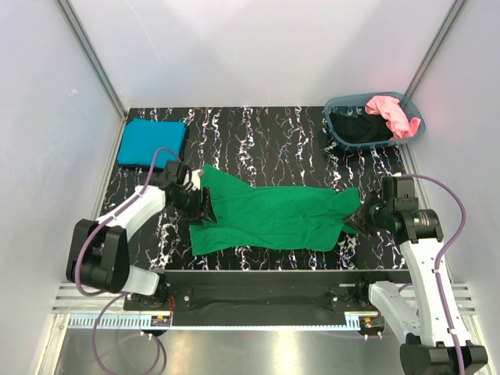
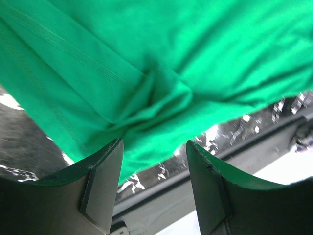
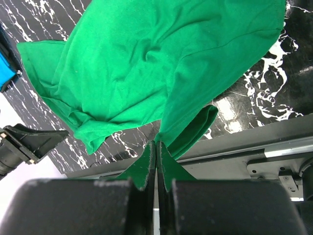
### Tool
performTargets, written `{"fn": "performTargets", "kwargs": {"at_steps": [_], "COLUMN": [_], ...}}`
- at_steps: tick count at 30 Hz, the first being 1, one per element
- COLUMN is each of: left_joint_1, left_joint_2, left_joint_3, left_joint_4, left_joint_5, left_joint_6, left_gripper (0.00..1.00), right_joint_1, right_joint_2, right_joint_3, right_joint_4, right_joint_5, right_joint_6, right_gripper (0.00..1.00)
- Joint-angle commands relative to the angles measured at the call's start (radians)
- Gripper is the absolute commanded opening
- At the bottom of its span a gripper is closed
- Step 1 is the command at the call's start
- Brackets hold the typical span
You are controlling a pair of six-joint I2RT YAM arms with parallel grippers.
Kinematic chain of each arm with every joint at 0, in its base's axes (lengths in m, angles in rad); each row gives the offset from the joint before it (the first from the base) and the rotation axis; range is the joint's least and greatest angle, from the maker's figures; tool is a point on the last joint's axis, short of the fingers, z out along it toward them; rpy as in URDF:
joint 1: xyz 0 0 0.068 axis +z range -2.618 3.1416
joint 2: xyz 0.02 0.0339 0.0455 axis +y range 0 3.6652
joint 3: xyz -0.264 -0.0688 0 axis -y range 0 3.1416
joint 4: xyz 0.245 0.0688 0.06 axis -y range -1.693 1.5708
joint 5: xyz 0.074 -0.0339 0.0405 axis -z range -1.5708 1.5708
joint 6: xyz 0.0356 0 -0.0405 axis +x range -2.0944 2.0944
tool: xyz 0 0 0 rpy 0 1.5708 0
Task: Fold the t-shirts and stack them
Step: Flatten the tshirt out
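Note:
A bright green t-shirt (image 1: 273, 215) lies stretched across the middle of the black marbled table (image 1: 289, 144). My left gripper (image 1: 207, 205) is open at the shirt's left end; in the left wrist view its fingers (image 2: 100, 183) stand apart just below the bunched green cloth (image 2: 146, 98), gripping nothing. My right gripper (image 1: 355, 220) is shut on the shirt's right end; in the right wrist view the green cloth (image 3: 146, 63) runs into the closed fingertips (image 3: 156, 147). A folded teal blue t-shirt (image 1: 151, 141) lies at the back left. A pink t-shirt (image 1: 393, 114) and a black t-shirt (image 1: 359, 127) lie in the basket.
The grey-blue oval basket (image 1: 337, 105) stands at the table's back right corner. White walls enclose the table on the left, back and right. A metal rail (image 1: 258, 293) runs along the near edge by the arm bases.

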Motion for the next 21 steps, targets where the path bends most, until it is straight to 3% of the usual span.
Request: {"fn": "performTargets", "kwargs": {"at_steps": [1,7,15,21], "left_joint_1": [-0.013,-0.016,-0.016,-0.016], "left_joint_2": [-0.059,0.01,-0.165,-0.178], "left_joint_3": [0.006,0.008,0.052,0.074], "left_joint_4": [-0.017,-0.095,-0.238,-0.356], "left_joint_5": [0.087,-0.109,-0.499,-0.505], "left_joint_6": [0.019,-0.098,-0.595,-0.91], "left_gripper": [0.59,0.6,0.54,0.57], "right_joint_1": [0.005,0.005,0.005,0.003], "right_joint_2": [-0.014,-0.01,0.002,-0.005], "right_joint_3": [0.012,0.025,0.044,0.039], "right_joint_4": [0.028,0.036,0.041,0.038], "right_joint_5": [-0.02,-0.024,-0.026,-0.02], "right_joint_6": [0.002,-0.01,-0.018,-0.019], "right_gripper": [0.0,0.0,0.0,0.0]}}
